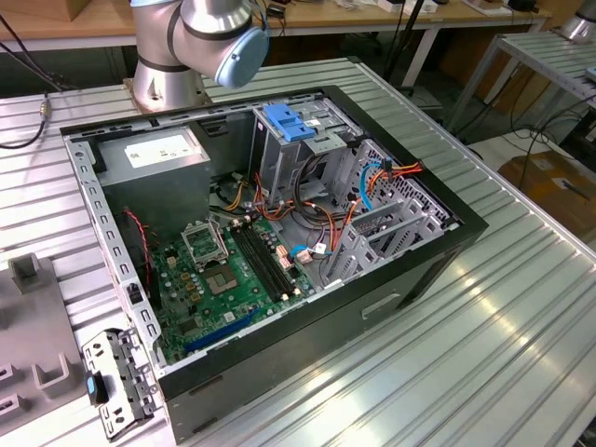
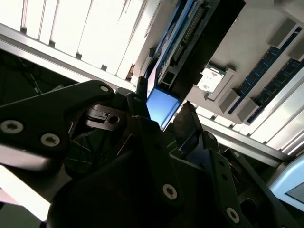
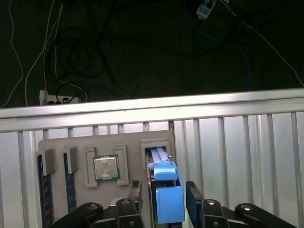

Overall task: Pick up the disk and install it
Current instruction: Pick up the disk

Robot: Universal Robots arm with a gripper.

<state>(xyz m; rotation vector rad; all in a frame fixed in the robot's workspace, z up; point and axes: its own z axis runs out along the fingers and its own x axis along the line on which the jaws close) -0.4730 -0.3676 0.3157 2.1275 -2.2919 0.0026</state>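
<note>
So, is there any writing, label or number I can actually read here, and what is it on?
None can be read.
The white label on the power supply: print too small.
The chip on the grey tray: markings too faint.
The green motherboard: lettering too small.
The disk: no print seen.

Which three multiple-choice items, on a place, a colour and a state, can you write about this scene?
1. Where is the disk? A on a shelf; B in a slot of the grey tray, beside the processor; C on the floor.
2. What colour is the motherboard? A green; B red; C white.
3. How is the computer case? A upside down; B shut by a panel; C open, its inside showing.
Key: 1 B, the first wrist view shows it standing there; 2 A, it looks green in the exterior view; 3 C, the motherboard lies uncovered.
</note>
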